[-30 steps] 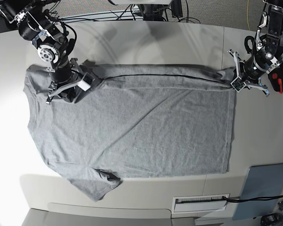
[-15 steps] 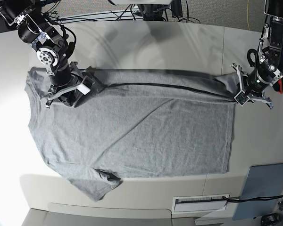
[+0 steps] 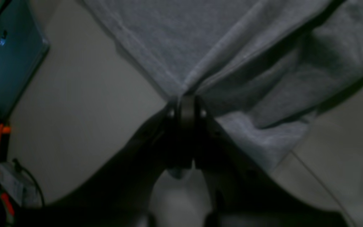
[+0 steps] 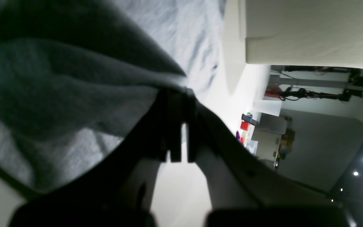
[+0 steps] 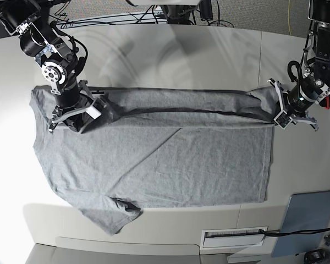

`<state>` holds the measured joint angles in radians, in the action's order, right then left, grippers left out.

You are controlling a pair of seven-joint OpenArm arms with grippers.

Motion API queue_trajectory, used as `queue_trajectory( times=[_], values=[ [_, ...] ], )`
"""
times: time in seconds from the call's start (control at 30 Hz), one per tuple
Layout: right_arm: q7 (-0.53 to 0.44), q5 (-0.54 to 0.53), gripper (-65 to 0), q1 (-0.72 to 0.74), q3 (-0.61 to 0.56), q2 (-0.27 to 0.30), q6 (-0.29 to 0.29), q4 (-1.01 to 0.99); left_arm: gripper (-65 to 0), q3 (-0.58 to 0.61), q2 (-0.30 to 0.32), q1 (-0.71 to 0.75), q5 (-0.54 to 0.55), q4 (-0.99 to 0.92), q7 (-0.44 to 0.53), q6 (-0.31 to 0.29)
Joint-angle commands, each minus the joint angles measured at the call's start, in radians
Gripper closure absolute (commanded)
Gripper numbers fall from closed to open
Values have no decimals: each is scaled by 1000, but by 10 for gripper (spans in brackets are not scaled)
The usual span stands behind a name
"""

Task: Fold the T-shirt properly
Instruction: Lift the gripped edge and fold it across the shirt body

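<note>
The heather-grey T-shirt [image 5: 154, 159] lies spread on the table, neck to the left and hem to the right, plain side up. Its far edge is raised into a long taut band [image 5: 181, 102] between both grippers. In the base view my right gripper [image 5: 92, 110] at the left is shut on the shirt near the far shoulder. My left gripper [image 5: 279, 114] at the right is shut on the far hem corner. The left wrist view shows cloth [image 3: 232, 47] fanning out from the shut gripper [image 3: 186, 101]. The right wrist view shows dark folds [image 4: 58, 94] draped over the shut gripper [image 4: 178, 92].
A blue-grey flat panel [image 5: 308, 220] lies at the table's near right corner, also seen as the panel [image 3: 11, 56] in the left wrist view. A white labelled plate [image 5: 234, 237] sits on the front edge. Cables [image 5: 126, 19] run along the back. The near sleeve [image 5: 113, 212] has a turned-up corner.
Both grippers have moved toward the near side with the far edge of the shirt in them. The raised band has shifted nearer over the shirt's body.
</note>
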<state>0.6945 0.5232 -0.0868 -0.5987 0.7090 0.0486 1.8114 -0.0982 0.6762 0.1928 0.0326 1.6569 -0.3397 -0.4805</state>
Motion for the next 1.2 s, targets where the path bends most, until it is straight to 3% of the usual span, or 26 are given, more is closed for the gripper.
queue_trajectory(
  times=[0.0, 0.23, 0.5, 0.67, 0.77, 1.0, 1.1, 1.17],
  values=[
    [-12, 14, 0, 13, 8, 8, -19, 6, 0, -9, 16, -13, 6, 1, 16, 12],
    [-22, -4, 0, 24, 8, -42, -18, -14, 0, -9, 16, -13, 6, -64, 61, 12],
    [-17, -8, -10, 34, 9, -47, -19, -15, -23, -9, 16, -13, 11, -74, 71, 12],
    [-14, -7, -254, 35, 9, -47, -18, -14, -188, -9, 4, -13, 35, -74, 71, 13],
    [-8, -7, -267, 37, 9, -47, -19, -14, -246, -9, 0, -13, 35, -74, 71, 13],
    [24, -7, -266, 48, 9, -47, -123, -12, -246, -9, 3, -43, 40, -74, 17, 81],
    [55, -8, -265, 47, 9, -47, -160, -6, -244, -10, 6, -55, 109, -71, -43, 80],
    [67, -7, -254, 42, 10, -47, -212, -1, -206, -10, 5, -53, 164, -64, -66, 74]
  ],
)
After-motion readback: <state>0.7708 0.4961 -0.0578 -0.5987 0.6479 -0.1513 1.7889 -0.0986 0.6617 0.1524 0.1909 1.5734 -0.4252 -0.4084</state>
